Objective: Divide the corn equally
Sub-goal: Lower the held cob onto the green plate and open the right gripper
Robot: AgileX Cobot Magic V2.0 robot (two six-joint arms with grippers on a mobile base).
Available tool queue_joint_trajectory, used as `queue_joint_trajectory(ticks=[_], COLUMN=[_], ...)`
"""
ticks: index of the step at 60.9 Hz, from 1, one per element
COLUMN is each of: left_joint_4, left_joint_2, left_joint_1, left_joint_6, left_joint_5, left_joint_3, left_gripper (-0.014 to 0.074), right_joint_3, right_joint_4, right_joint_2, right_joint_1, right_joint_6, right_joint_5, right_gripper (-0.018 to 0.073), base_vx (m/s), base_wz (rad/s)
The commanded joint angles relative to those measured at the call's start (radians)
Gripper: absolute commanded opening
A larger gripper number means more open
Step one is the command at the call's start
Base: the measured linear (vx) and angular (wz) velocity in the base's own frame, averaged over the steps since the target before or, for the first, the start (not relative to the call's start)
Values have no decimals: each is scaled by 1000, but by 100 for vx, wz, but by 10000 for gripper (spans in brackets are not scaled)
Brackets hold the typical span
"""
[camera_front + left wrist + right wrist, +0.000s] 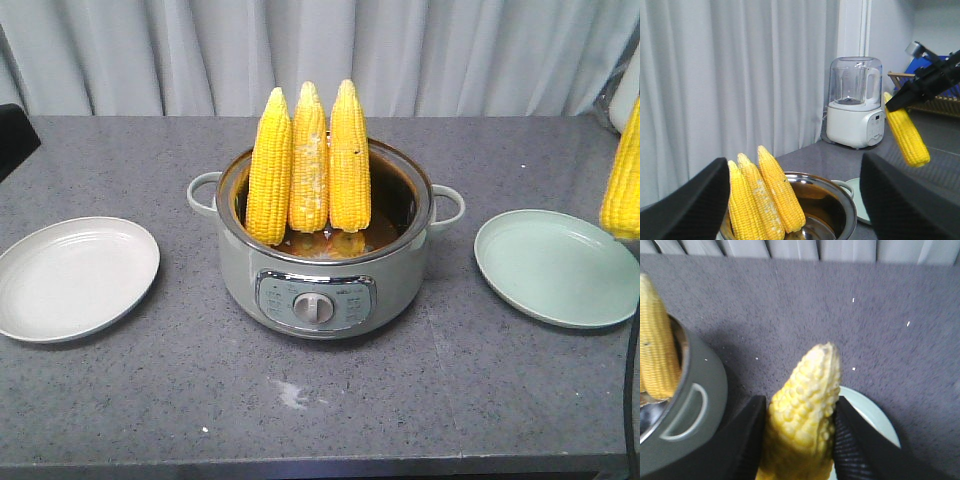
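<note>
Three yellow cobs (309, 160) stand upright together, the middle one white-patched, well apart from the right fingers (751, 440), which clamp the fourth cob (807, 405).

Lower ends of the three cobs (308, 160) hidden inside the pot (240, 270). Right of the pot, the fourth cob (622, 185) cut by the frame edge; in the right wrist view blurred, its base cropped, covering part of the plate (875, 415). On the pot's panel (316, 305), lettering too small to read. The left fingers (685, 210) blurred, cropped.
</note>
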Motion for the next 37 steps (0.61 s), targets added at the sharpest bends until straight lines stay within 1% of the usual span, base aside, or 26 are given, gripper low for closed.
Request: queue_joint_trajectory(ticks=[1,13,28,37], left_joint_4=[-52,-52,-52,-52], left_joint_2=[7,7,7,7], left_joint_1=[-2,-2,-2,-2], left_joint_6=[-6,-6,-6,-6], left_joint_5=[25,22,22,22], left_joint_3=[-35,-35,-35,-35], left_gripper=[516,516,516,516], right_joint_3=[-27,-27,-27,-27], right_joint_4=[68,135,139,130], right_joint_2=[50,221,297,315], right_joint_1=[-3,-3,-3,-3], right_joint_6=[2,-18,-70,-76], right_joint_5=[-47,-66,-67,-65], right_gripper=[-4,-1,13,52], base_vx=[0,0,0,0], base_wz=[0,0,0,0])
